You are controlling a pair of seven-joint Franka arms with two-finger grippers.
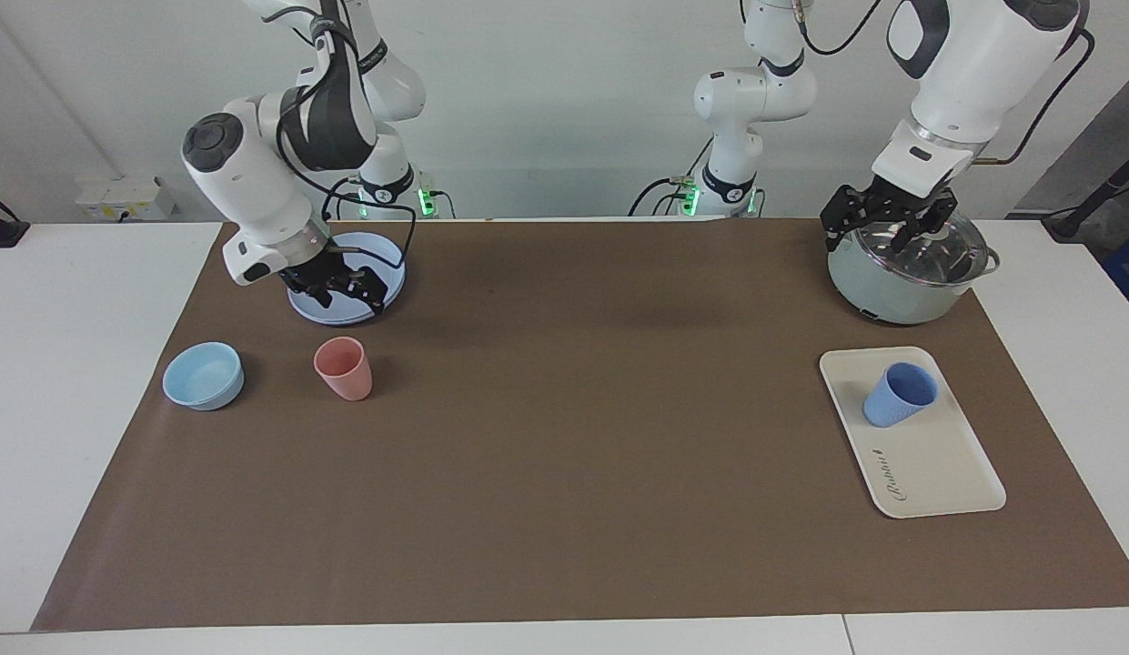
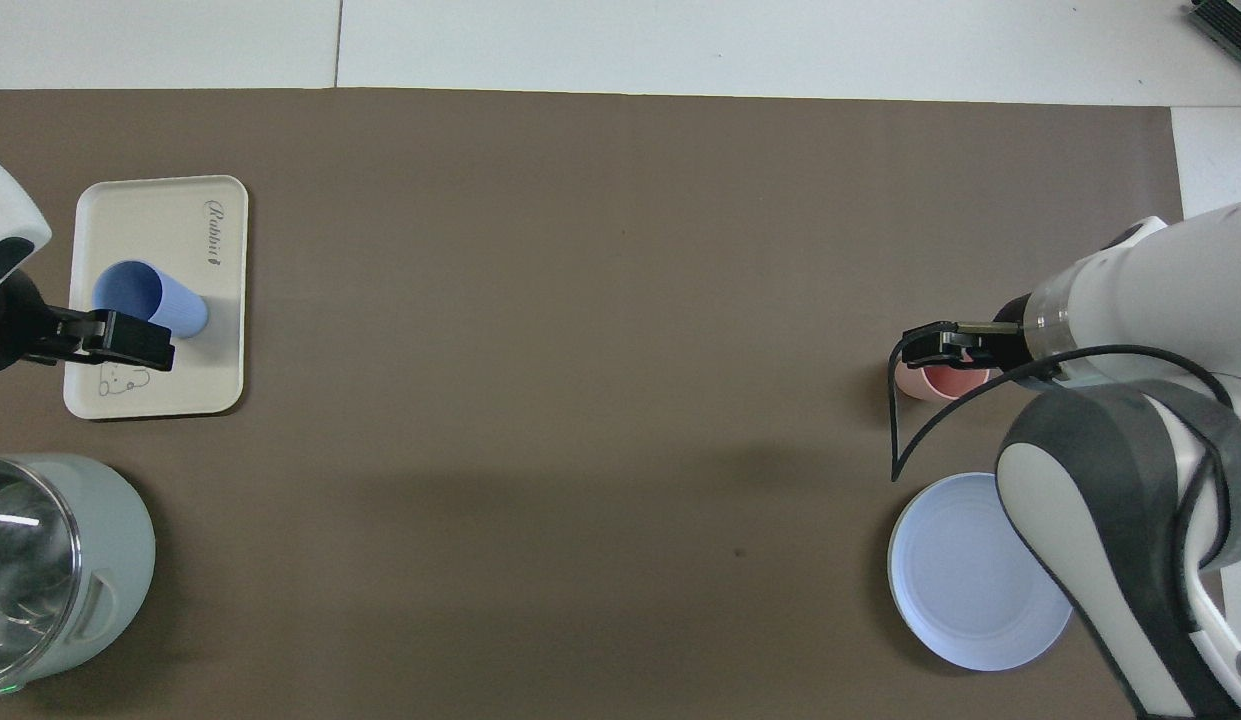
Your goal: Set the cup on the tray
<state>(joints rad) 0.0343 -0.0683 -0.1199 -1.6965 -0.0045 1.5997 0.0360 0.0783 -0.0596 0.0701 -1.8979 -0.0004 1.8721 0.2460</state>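
Observation:
The periwinkle-blue cup (image 1: 901, 394) stands upright on the cream-white tray (image 1: 937, 464), on the half nearer the robots, at the left arm's end of the table. From overhead the cup (image 2: 145, 300) sits mid-tray (image 2: 150, 215) beside the bear drawing. My left gripper (image 1: 882, 227) hangs open near the tray, well above the cup and holding nothing. At the right arm's end, my right gripper (image 1: 344, 293) is open, empty and raised above the salmon-pink tumbler.
A grey-green pot with a glass lid (image 1: 905, 273) stands nearer the robots than the tray. At the right arm's end are a round blue plate (image 1: 391, 264), a salmon-pink tumbler (image 1: 344, 367) and a light-blue bowl (image 1: 203, 375). A brown mat covers the table.

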